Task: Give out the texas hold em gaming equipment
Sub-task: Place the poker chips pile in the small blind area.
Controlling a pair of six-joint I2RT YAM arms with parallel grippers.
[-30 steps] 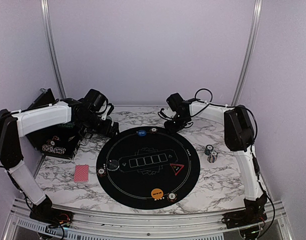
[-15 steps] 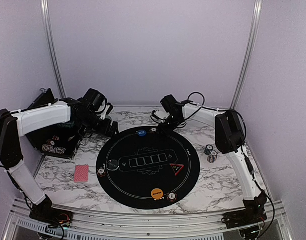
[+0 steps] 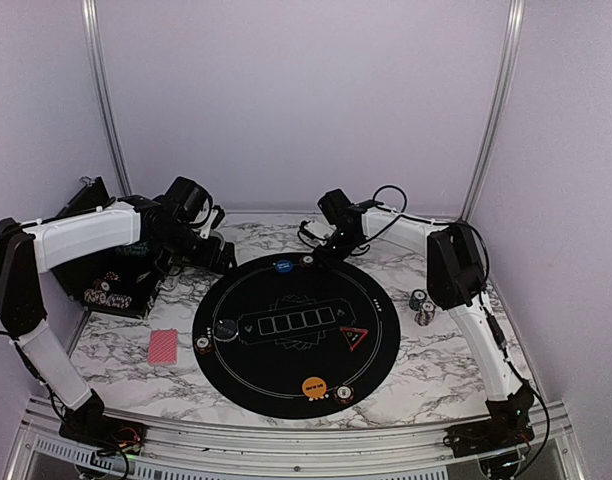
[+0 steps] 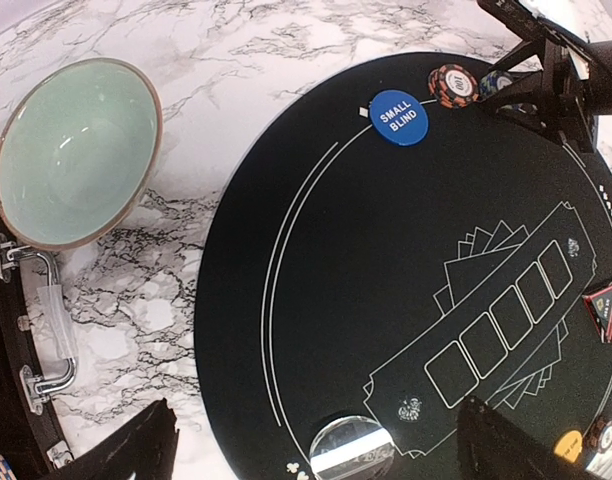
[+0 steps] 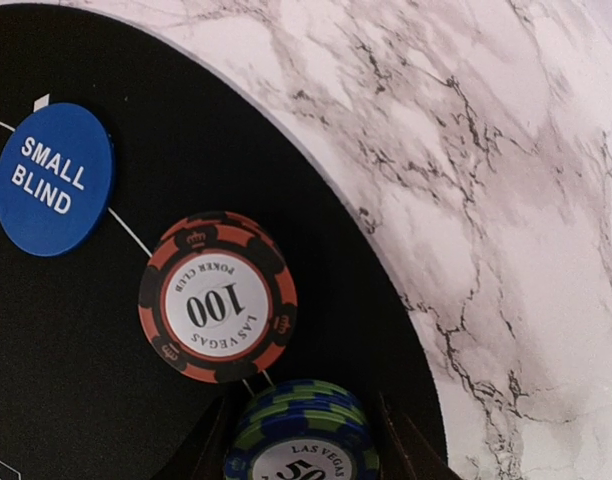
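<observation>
In the right wrist view my right gripper [image 5: 304,445] is shut on a short stack of blue and green poker chips [image 5: 302,425] at the far edge of the black mat [image 5: 76,400]. Just ahead of it lie an orange and black 100 chip [image 5: 217,297] and the blue SMALL BLIND button [image 5: 54,180]. From above, my right gripper [image 3: 324,252] is beside that chip [image 3: 307,260]. My left gripper [image 3: 224,258] is open over the mat's left side, above a glossy dark disc [image 4: 358,445]. A red-backed card [image 3: 163,346] lies left of the mat, and the red triangle marker [image 3: 354,337] lies on the mat.
A teal bowl [image 4: 76,150] sits on the marble left of the mat, next to a black box [image 3: 111,285]. Two chip stacks [image 3: 421,305] stand right of the mat. An orange disc [image 3: 314,386] and a chip [image 3: 344,393] lie at the mat's near edge, another chip [image 3: 202,343] at its left.
My right arm has shifted slightly left, bringing its gripper along the mat's far edge to beside the 100 chip. The left arm has stayed put.
</observation>
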